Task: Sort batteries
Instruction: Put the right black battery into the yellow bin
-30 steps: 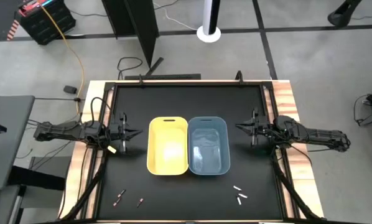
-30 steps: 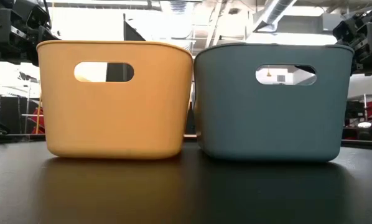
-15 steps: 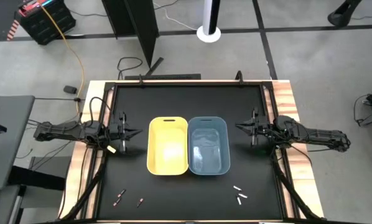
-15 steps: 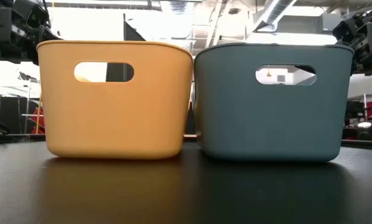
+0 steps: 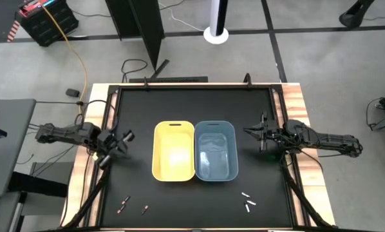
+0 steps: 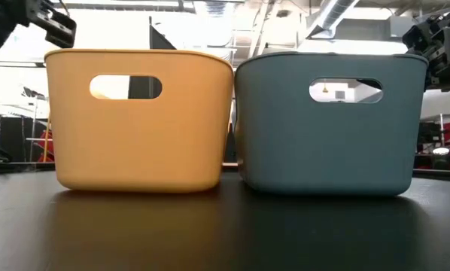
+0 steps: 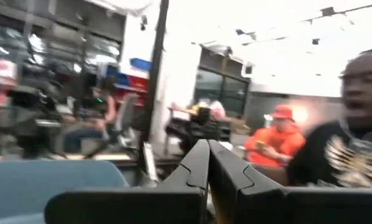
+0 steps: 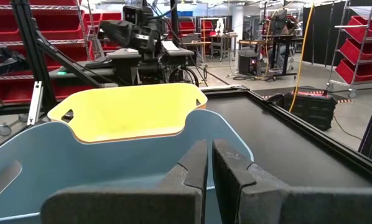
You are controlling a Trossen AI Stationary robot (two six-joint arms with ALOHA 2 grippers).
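Note:
Three dark batteries with reddish ends (image 5: 123, 205) (image 5: 145, 209) lie on the black table near its front left. A few white batteries (image 5: 247, 200) lie near its front right. A yellow bin (image 5: 174, 151) and a blue bin (image 5: 215, 149) stand side by side at the middle. My left gripper (image 5: 125, 137) hovers left of the yellow bin, shut and empty; its closed fingers show in the left wrist view (image 7: 208, 158). My right gripper (image 5: 247, 131) hovers right of the blue bin, shut and empty, and also shows in the right wrist view (image 8: 208, 158).
The two bins fill the low view, the yellow bin (image 6: 138, 120) on the left and the blue bin (image 6: 330, 124) on the right. The table has a raised black rim (image 5: 295, 103). People (image 7: 276, 140) sit in the room beyond the table.
My left gripper has swung and tipped: its wrist has dropped back toward the table's left and near edges, and its fingers now slant toward the far right. It stays shut. The right arm, the bins and the batteries have kept still.

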